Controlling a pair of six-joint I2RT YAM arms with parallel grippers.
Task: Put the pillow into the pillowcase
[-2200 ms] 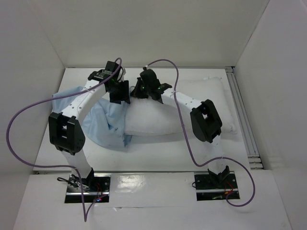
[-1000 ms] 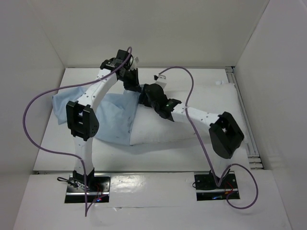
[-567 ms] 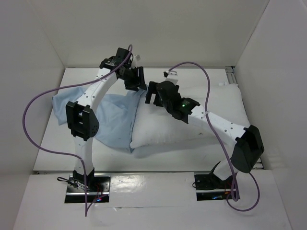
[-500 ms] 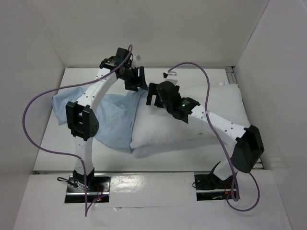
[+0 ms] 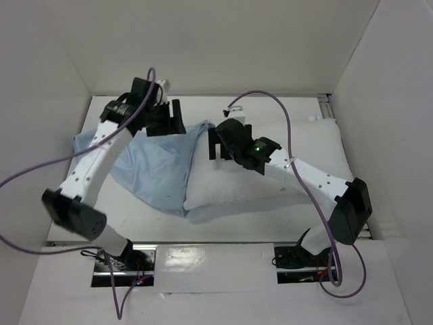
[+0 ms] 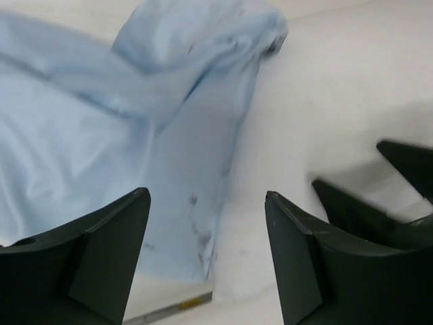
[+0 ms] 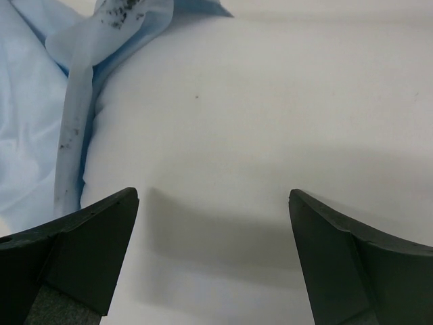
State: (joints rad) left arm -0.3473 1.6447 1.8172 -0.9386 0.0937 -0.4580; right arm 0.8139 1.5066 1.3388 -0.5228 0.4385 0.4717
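Observation:
The white pillow (image 5: pixel 270 179) lies across the middle and right of the table. The light blue pillowcase (image 5: pixel 152 169) lies limp to its left, and one edge of it rests over the pillow's far left corner. My left gripper (image 5: pixel 174 120) hangs open above the pillowcase's far edge, holding nothing. In the left wrist view, pillowcase (image 6: pixel 135 122) and pillow (image 6: pixel 325 101) meet below my open gripper (image 6: pixel 206 203). My right gripper (image 5: pixel 215 145) is open over the pillow's left end. The right wrist view shows bare pillow (image 7: pixel 270 101) between the wide jaws of the gripper (image 7: pixel 213 203) and the pillowcase (image 7: pixel 40 81) to the left.
White walls close in the table at the back and on both sides. An aluminium rail (image 5: pixel 342 176) runs along the right edge. Purple cables (image 5: pixel 270 98) loop above both arms. The right gripper's fingers (image 6: pixel 399 176) show at the right of the left wrist view.
Both grippers have opened. The left one let go of the pillowcase's edge and its arm swung out to the left. The right gripper rose off the pillow's left end.

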